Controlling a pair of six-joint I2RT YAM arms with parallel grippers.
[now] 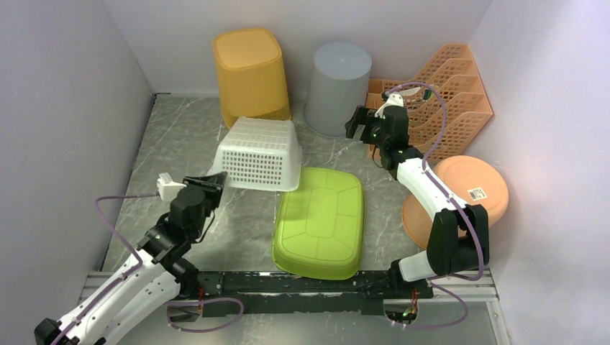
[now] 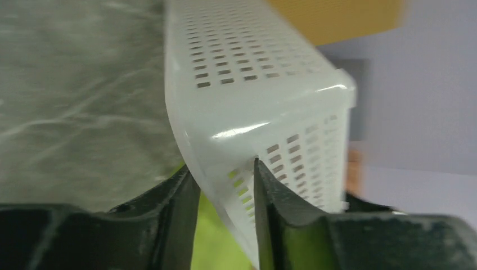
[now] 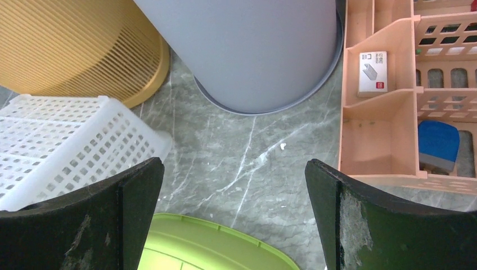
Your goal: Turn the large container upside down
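Left pincer (image 1: 216, 180) is straddling the near-left rim corner of the white basket (image 1: 259, 154), with a finger (image 2: 180, 208) on each side of the perforated wall. Whether it is squeezing, I cannot tell. The basket is tipped up, its near end raised, towards the far left of the counter (image 1: 180, 136), its near edge overlapping the far edge of the green tub (image 1: 320, 223) and the yellow bin (image 1: 250, 72) just beyond it. Right pincer (image 1: 354, 122) is hanging spread wide, gripping nothing, beside the grey bin (image 1: 338, 86).

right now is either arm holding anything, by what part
Left end effector straddles the rim of the white perforated plastic basket; grip cannot be told. Right end effector holds nothing.
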